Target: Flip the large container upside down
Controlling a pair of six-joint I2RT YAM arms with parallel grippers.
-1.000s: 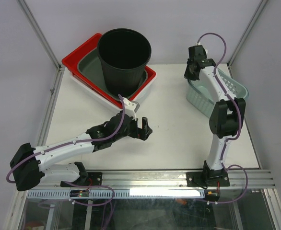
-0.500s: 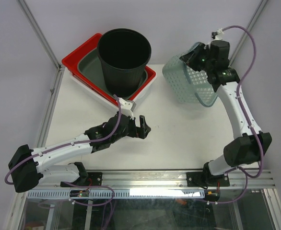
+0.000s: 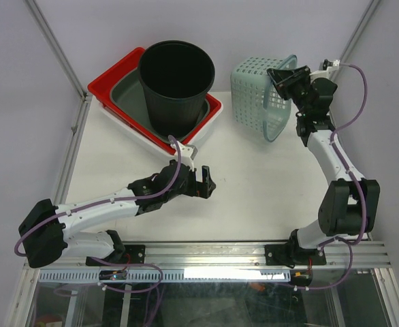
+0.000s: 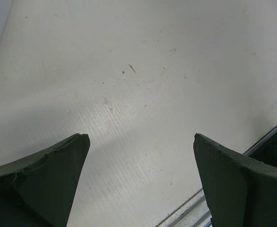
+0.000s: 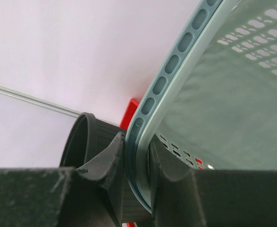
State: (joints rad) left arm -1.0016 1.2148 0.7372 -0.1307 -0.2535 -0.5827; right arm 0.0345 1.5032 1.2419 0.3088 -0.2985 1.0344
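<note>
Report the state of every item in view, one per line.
Pale green perforated plastic basket: tipped on its side, held by its rim.
Right gripper: jaws shut on the basket rim.
Left gripper: jaws open, empty, over bare table.
Tall black round plastic bucket: upright, mouth up, standing in the tub.
Grey-green plastic tub: nested in the red plastic tray.

One mesh basket (image 3: 252,95), one black bucket (image 3: 176,85), and seemingly three nested trays (image 3: 108,82).

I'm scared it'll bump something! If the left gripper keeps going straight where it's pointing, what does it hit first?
Probably just the bare white table: the left gripper is open, and its camera shows nothing else ahead.
</note>
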